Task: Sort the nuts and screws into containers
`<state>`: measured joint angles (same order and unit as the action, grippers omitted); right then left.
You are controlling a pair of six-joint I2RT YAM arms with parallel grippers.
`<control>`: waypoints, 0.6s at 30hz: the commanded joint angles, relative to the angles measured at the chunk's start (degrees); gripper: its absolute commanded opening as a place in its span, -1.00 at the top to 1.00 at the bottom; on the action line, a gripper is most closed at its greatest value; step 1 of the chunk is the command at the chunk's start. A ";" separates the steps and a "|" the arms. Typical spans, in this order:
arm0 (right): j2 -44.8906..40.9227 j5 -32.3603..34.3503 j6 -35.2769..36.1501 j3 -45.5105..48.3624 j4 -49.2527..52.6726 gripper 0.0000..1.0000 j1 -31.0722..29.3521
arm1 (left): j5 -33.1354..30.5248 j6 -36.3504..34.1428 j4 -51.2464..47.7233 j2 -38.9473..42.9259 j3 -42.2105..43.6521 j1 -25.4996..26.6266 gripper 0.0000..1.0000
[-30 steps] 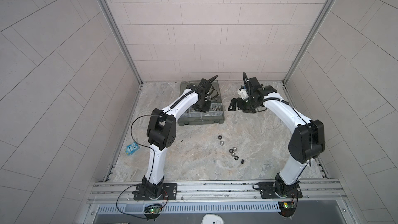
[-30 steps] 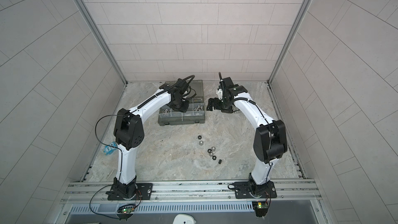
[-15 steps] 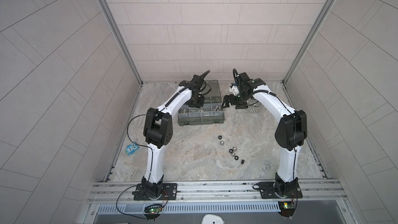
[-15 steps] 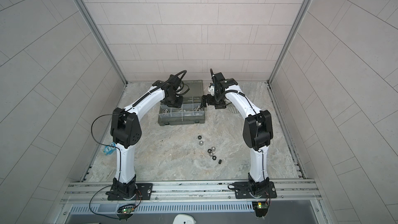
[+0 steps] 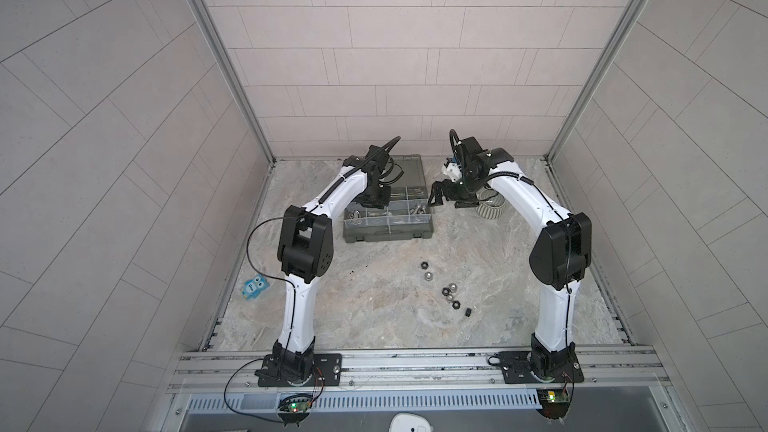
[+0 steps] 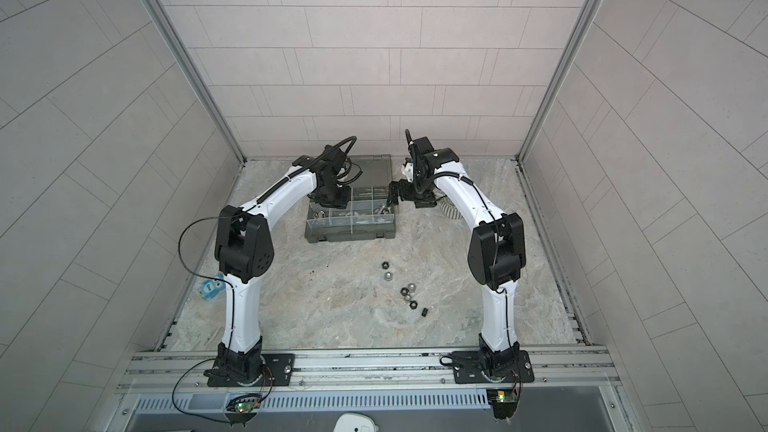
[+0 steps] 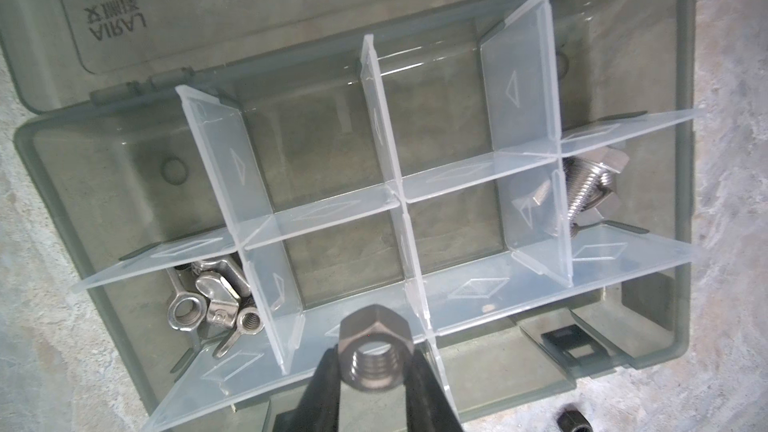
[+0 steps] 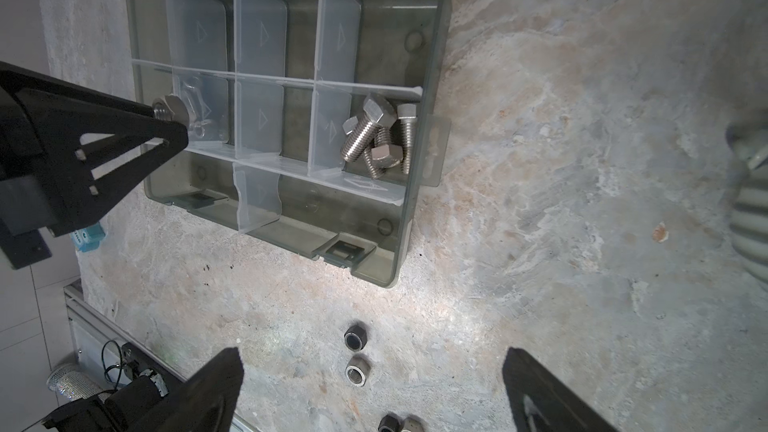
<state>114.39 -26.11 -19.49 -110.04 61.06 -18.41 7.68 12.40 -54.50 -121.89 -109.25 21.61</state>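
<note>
**A:** What does the left gripper [image 7: 374, 367] carry, and where is it?

**B:** Its jaws are almost closed on 1 silver hex nut [image 7: 374, 338]. They pinch 2 opposite flats, and the threaded hole faces the wrist camera. It hangs over the organizer case [image 7: 656, 326], at the lower centre of the left wrist view.

**A:** Which cell is below the nut?

**B:** This cannot be told exactly. In that view the wing nuts [image 7: 212, 297] lie in the cell at the lower left, just beside the held nut, behind 1 clear divider [image 7: 270, 297]. The 2 middle cells look empty. The screws [image 7: 590, 189] are piled in the end cell at the right. So the release probably depends on which side of that divider the nut hangs.

**A:** And the right gripper [image 8: 370, 363]?

**B:** It is spread wide and holds nothing. The loose nuts [image 5: 449, 292] lie on the table [image 5: 374, 317], lower centre of a top view, well apart from the case. The right arm seems nearer to them.
</note>
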 commanded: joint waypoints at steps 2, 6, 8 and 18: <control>0.60 1.47 0.84 -0.74 2.13 -0.99 0.05 | 0.36 0.01 0.49 -1.03 0.45 -0.41 0.51; -0.11 2.24 0.80 -0.03 2.22 -0.99 0.13 | -0.03 0.07 0.54 -1.46 0.55 -0.76 0.28; -0.62 2.42 0.94 0.42 2.22 -0.98 0.13 | -0.57 0.08 0.40 -1.50 0.62 -0.95 0.07; -4.63 5.10 0.68 4.24 2.41 -0.99 0.29 | 1.98 1.02 0.10 2.36 1.90 -0.07 -0.10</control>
<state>113.78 -23.27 -19.40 -106.94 61.73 -18.33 8.45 12.73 -53.60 -122.37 -108.53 21.04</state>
